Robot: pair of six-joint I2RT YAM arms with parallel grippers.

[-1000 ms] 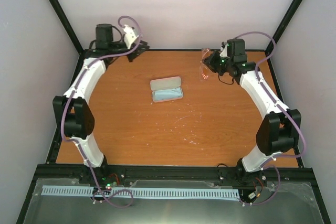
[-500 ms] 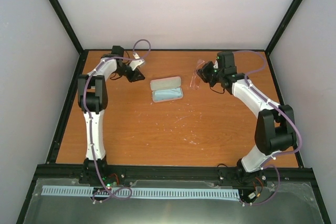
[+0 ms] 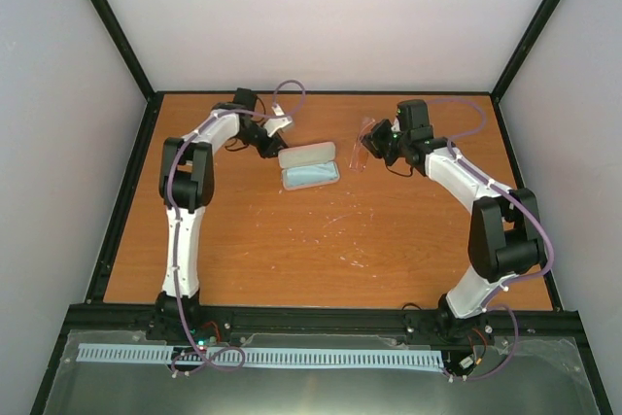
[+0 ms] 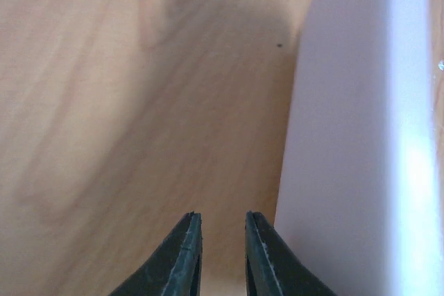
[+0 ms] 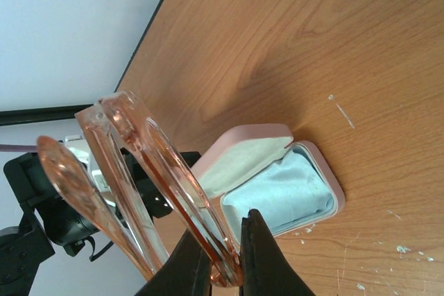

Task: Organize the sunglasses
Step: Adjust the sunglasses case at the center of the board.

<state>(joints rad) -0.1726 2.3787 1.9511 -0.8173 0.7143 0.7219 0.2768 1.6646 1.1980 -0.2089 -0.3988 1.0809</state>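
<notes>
An open pink glasses case point(image 3: 309, 164) with a light blue cloth inside lies at the table's middle back; it also shows in the right wrist view point(image 5: 277, 178). My right gripper point(image 3: 374, 139) is shut on clear pink sunglasses point(image 3: 362, 144), held just right of the case; in the right wrist view the folded frame point(image 5: 149, 171) sits between my fingers point(image 5: 260, 254). My left gripper point(image 3: 270, 141) is low at the case's back left corner, its jaws a small gap apart and empty point(image 4: 222, 230), beside the case's pale wall point(image 4: 347, 143).
The orange wooden table point(image 3: 321, 250) is ringed by a black frame point(image 3: 126, 191) and white walls. Small white flecks point(image 3: 355, 259) lie on the wood in front of the case.
My left gripper has come almost straight down to the case's edge. My right gripper has lowered slightly toward the case with the sunglasses.
</notes>
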